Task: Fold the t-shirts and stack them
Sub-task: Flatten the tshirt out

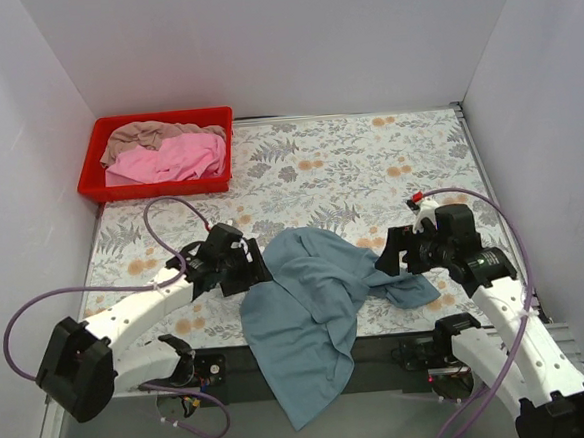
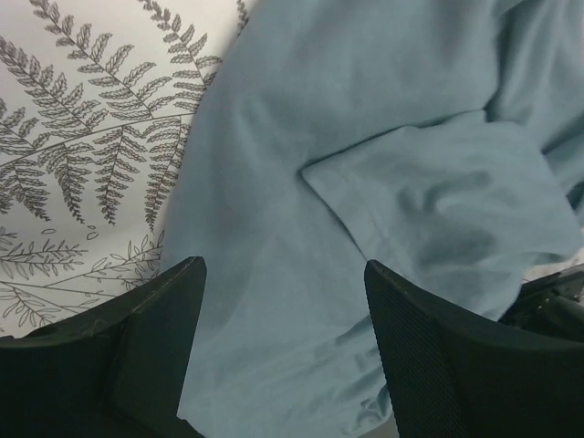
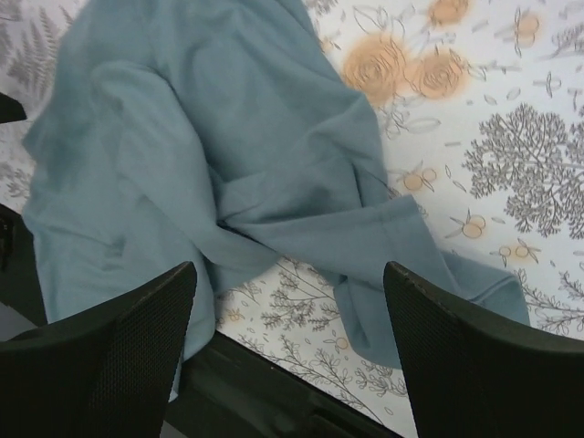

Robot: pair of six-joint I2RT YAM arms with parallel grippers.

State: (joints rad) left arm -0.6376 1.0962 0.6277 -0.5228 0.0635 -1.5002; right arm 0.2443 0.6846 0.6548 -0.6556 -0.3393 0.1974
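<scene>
Blue-grey t-shirt lies crumpled and unfolded between the two grippers. Its lower part hangs over the near table edge.

Left gripper: arm stretched low across the table, wrist angled toward the shirt's left edge. Fingers are spread, with nothing pinched. In the wrist view the cloth fills the gap under the jaws, with a hemmed flap just ahead of them. I can't tell whether the fingertips touch the fabric.

Right gripper: elbow raised, wrist pointing left and down at the shirt's right corner. Jaws are wide apart and hold nothing. A bunched fold of cloth lies below and ahead of them.

Pink t-shirt and beige-tan t-shirt are heaped in the red tray, far beyond the left gripper. The floral tablecloth is under everything.
</scene>
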